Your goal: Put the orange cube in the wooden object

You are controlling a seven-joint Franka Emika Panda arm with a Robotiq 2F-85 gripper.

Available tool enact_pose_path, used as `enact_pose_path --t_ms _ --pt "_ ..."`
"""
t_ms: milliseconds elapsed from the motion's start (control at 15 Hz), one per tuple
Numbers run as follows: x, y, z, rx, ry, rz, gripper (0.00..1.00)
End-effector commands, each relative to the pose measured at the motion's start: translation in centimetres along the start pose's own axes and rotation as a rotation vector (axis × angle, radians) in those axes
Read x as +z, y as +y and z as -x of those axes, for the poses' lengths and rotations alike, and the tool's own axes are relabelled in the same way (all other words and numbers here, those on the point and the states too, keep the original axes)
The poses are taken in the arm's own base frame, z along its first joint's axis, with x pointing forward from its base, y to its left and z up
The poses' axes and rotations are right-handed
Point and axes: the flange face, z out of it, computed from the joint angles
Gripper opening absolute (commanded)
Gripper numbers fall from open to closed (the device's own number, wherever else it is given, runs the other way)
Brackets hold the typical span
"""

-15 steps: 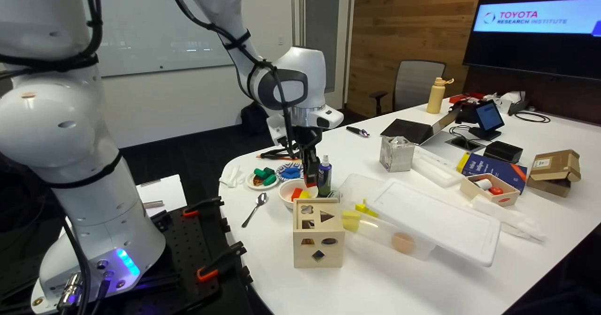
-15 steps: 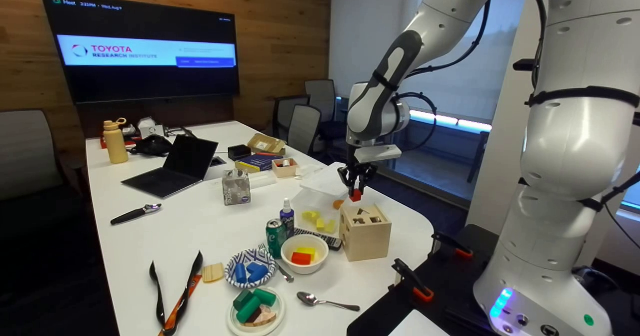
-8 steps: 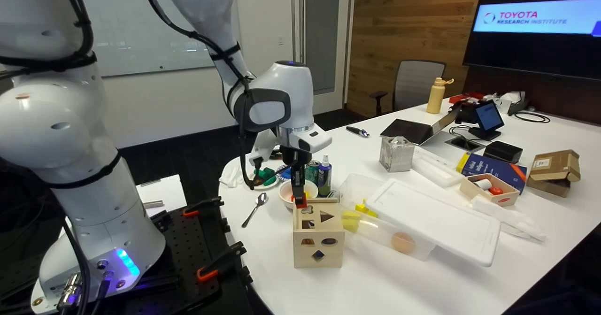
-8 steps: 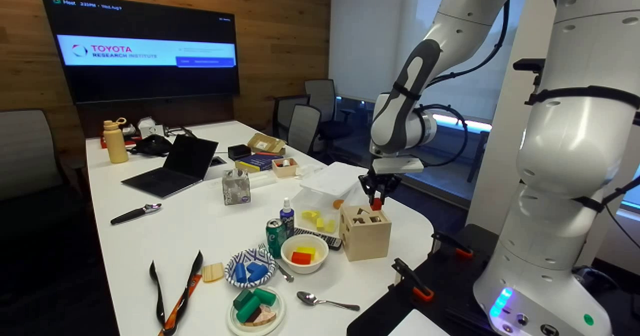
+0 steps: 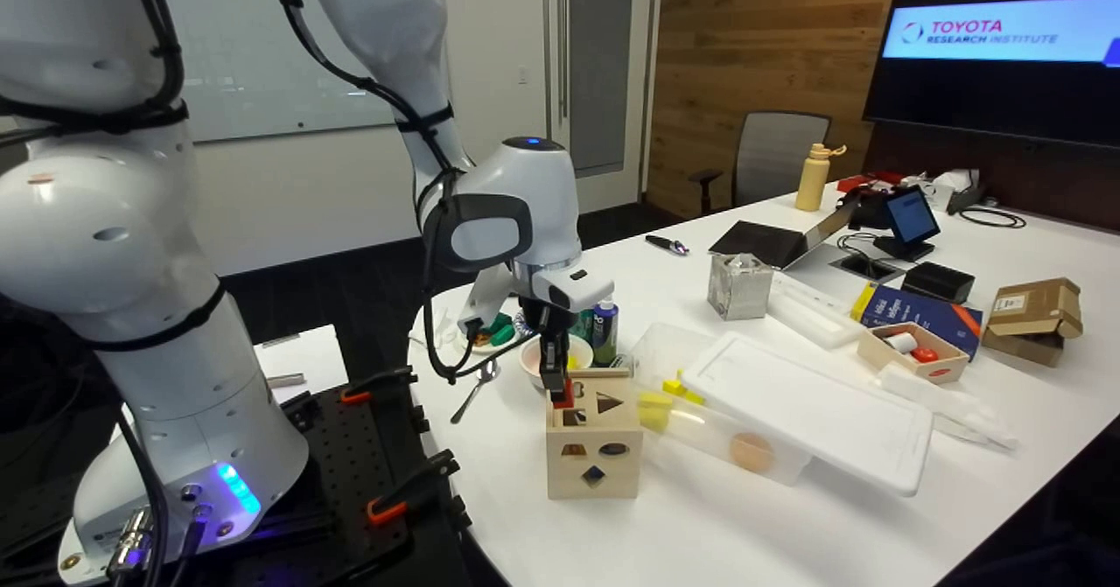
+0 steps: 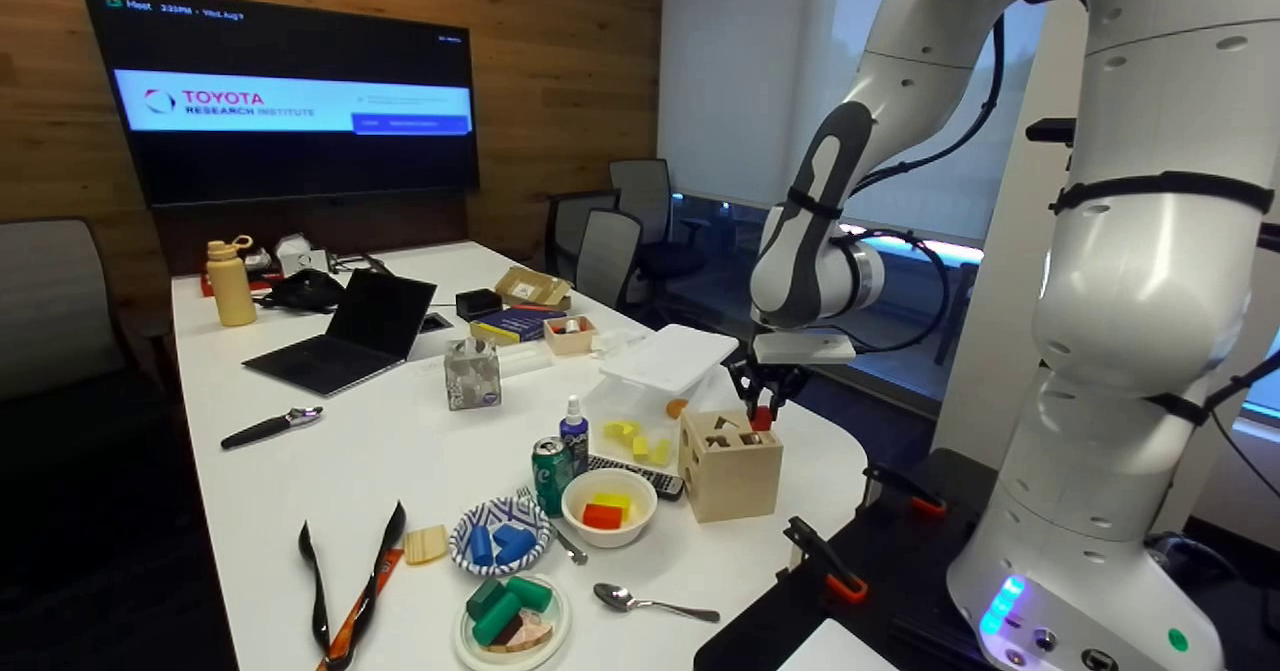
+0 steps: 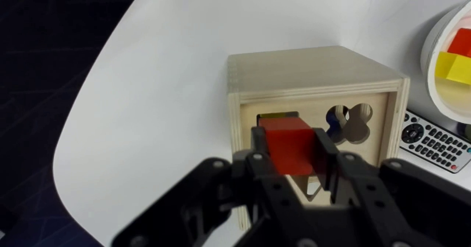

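Pincer point(image 7: 291, 138) grips red-orange cube point(image 7: 290, 151) over wooden box point(image 7: 312, 70)

Clamped on two opposite sides, the cube is over the box's holed top, partly hiding a dark cut-out point(image 7: 278, 115) in the wrist view; whether it touches the wood, I cannot tell. The box stands on the white surface point(image 6: 430, 461). Near it, a white bowl point(image 6: 612, 539) holds a red block point(image 6: 602, 517) and a yellow block point(image 6: 613, 501).

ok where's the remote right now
In the wrist view, the remote lies at the right, just right of the wooden box and close to the white bowl.
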Motion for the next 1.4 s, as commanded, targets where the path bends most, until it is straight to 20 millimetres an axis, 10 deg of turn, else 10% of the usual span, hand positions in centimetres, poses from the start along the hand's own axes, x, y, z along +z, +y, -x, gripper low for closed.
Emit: enact_pose_path --t_ms 0,1333 --pt "0.7 0.0 -0.2 0.015 0.008 -0.022 0.08" --pt "4.1 -0.4 -3.4 0.005 -0.035 -0.024 0.08"
